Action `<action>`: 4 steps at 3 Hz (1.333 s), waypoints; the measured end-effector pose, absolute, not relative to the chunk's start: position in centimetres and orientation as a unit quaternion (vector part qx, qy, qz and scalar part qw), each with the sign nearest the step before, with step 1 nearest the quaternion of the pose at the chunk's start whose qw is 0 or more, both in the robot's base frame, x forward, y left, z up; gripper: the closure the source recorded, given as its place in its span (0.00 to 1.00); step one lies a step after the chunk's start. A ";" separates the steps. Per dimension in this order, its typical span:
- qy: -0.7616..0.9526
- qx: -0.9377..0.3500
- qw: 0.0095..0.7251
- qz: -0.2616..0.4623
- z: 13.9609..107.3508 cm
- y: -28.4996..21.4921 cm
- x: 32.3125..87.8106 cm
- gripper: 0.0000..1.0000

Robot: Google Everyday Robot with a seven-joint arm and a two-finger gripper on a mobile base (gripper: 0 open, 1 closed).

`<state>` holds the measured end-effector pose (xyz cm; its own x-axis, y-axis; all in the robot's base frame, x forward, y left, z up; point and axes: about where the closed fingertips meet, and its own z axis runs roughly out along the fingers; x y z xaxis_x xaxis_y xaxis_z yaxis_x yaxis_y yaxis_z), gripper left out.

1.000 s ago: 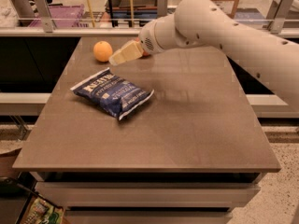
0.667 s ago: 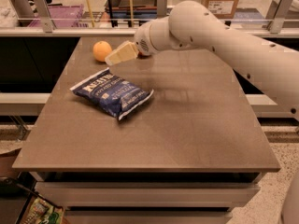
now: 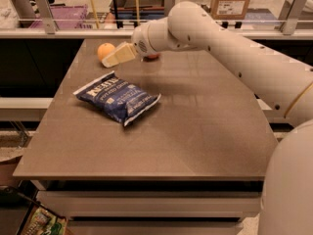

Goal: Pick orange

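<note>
The orange (image 3: 103, 49) sits near the far left corner of the brown table (image 3: 195, 131). It is small, round and yellow-orange. My gripper (image 3: 111, 58) reaches in from the right on the white arm (image 3: 220, 38). Its cream tip is right beside the orange on the orange's near right side and overlaps its lower edge in this view. Whether it touches the orange does not show.
A blue chip bag (image 3: 117, 97) lies flat on the table's left half, in front of the orange. A bit of a red apple (image 3: 153, 57) shows behind the arm's wrist. A railing and boxes stand beyond the far edge.
The gripper has moved left along the far side of the table and now reaches the orange. The orange and the chip bag have not moved.
</note>
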<state>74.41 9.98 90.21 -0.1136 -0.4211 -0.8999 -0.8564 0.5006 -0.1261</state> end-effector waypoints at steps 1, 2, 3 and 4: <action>0.708 -0.455 0.485 0.236 89.7 10.7 75.4 0.00; 0.704 -0.460 0.481 0.248 89.1 11.1 76.4 0.00; 0.691 -0.461 0.482 0.277 87.6 13.0 77.4 0.00; 0.691 -0.461 0.482 0.277 87.6 13.0 77.4 0.00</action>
<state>77.39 13.00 87.63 -0.1098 -0.3701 -0.9225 -0.9048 0.4213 -0.0613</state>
